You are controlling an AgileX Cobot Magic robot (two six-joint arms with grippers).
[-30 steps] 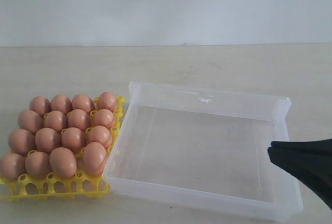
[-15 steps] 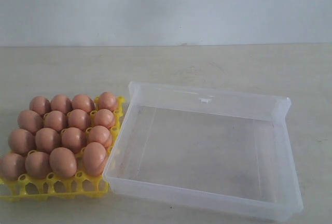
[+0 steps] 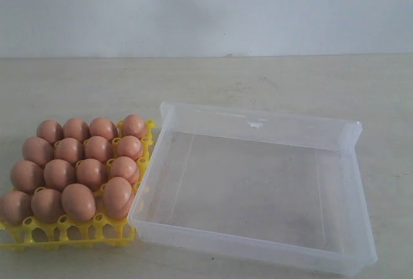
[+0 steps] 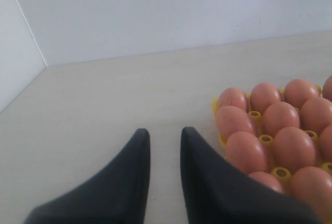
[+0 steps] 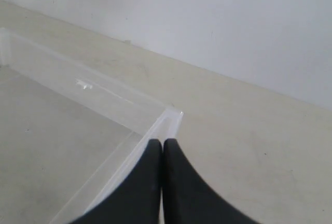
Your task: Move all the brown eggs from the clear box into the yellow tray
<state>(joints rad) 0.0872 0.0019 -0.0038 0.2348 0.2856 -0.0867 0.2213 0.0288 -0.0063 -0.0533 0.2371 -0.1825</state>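
- Left of the clear box (image 3: 258, 124), in the exterior view, you have the yellow tray (image 3: 39, 228) pressed up against the box's left wall, touching it or very nearly.
- Every one of the brown eggs (image 3: 91, 173) you can see sits in that tray, four rows of four, each in its own cell. The row nearest the clear box leans a little toward it.
- The clear box lies flat on the pale table (image 3: 258, 79), and its back wall carries a small moulded catch at the middle. Behind the box the table runs to a plain white wall (image 3: 206, 8).
- In the left wrist view, your left gripper (image 4: 165, 133) hangs released. Its two dark fingers (image 4: 132, 167) stand apart with bare table (image 4: 104, 94) showing in the gap between them, and they clasp nothing.
- The brown eggs (image 4: 293, 149) in the yellow tray (image 4: 255, 115) lie just beside one finger. Taking the two views together, this gripper is on the side of the tray turned away from the clear box, over open table.
- In the right wrist view, your right gripper (image 5: 162, 143) is clenched — the fingertips meet along a thin seam with nothing caught in it.
- That gripper is held back from the clear box (image 5: 119, 102), with one corner in its view — the box floor on one side of the fingers, the table (image 5: 249, 130) outside the box on the other. The tips do not touch the rim.
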